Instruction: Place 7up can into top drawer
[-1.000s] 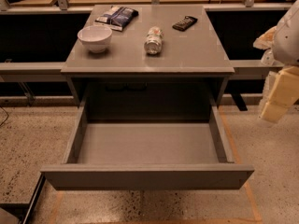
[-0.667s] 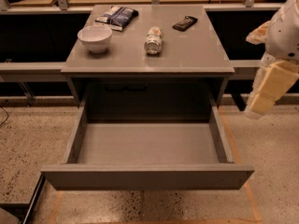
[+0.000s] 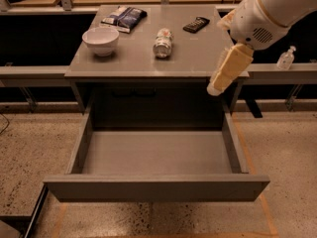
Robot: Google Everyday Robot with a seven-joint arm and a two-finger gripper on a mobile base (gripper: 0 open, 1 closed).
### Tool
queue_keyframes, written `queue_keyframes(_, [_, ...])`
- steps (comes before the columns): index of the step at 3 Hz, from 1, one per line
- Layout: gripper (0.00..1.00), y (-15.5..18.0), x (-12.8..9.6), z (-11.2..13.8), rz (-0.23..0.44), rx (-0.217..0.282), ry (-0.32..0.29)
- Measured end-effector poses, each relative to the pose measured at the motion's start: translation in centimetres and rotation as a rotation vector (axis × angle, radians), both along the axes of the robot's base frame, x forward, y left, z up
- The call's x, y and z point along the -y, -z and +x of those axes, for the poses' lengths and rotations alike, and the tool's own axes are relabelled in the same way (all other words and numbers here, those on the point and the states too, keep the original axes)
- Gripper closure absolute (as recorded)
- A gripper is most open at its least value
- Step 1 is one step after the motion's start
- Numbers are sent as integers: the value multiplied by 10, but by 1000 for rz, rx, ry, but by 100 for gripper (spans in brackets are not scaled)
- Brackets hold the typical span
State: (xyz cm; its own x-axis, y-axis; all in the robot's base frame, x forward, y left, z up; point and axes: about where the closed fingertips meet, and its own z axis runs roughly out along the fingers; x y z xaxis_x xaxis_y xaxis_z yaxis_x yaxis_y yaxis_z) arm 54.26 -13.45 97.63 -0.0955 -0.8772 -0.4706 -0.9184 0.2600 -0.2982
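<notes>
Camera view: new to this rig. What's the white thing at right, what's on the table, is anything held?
There is only one camera. It looks down at the front of a grey table; where it is mounted isn't recorded. The white shape at upper right is the robot's right arm. The cream piece hanging from it is the gripper, by the table's right front edge, with nothing visible in it. On the table are a round white bowl, a small silvery-white 7up can with green markings, lying on its side, a black remote-like device and a dark blue-and-white packet. Below, the wide grey top drawer is pulled open with nothing inside.
</notes>
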Motion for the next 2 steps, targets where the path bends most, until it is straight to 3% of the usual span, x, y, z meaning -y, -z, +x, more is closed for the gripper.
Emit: queue_keyframes(2, [0,4,-4,5,28,2,10])
